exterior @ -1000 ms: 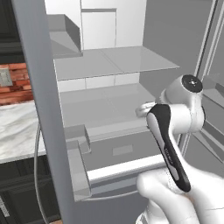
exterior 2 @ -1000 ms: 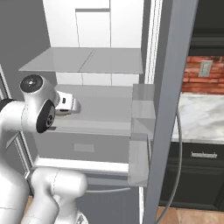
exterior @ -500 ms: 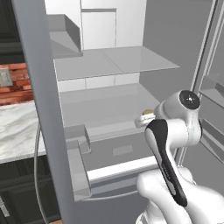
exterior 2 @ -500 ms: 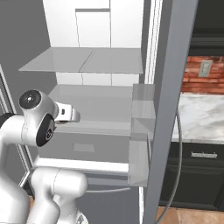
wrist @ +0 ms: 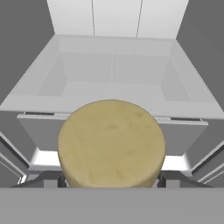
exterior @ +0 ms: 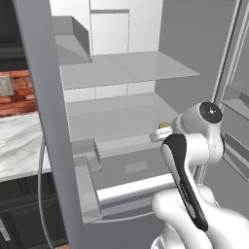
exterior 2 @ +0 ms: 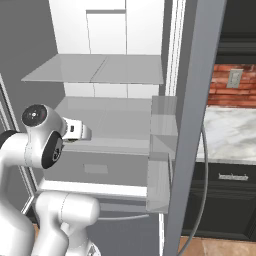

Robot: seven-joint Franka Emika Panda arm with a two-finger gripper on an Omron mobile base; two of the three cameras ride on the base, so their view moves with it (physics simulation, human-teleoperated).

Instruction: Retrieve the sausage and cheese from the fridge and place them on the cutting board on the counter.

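The cheese point(wrist: 111, 144), a pale yellow-tan round puck, sits between the jaws of my gripper point(wrist: 111, 181), which is shut on it. It hangs in front of the open fridge point(exterior: 131, 73), above the drawer and level with the lower shelf. From the left base view the gripper point(exterior: 159, 133) pokes out past the white wrist, with a sliver of the cheese point(exterior: 165, 125) on top of it. From the right base view the gripper point(exterior 2: 83, 132) points into the fridge. The sausage and the cutting board are out of view. The counter point(exterior 2: 230, 135) lies to the right of the fridge.
The open fridge door point(exterior 2: 187, 115) with its bins point(exterior 2: 161, 150) stands between the arm and the marble counter point(exterior: 19, 146). Grey shelves point(exterior: 126, 68) cross the white interior, and a deep white drawer point(wrist: 113, 78) lies ahead of the hand. Black cabinets point(exterior 2: 232, 200) sit under the counter.
The arm and gripper have sunk slightly with the cheese in front of the fridge shelf, then nearly stopped. The grip has stayed the same.
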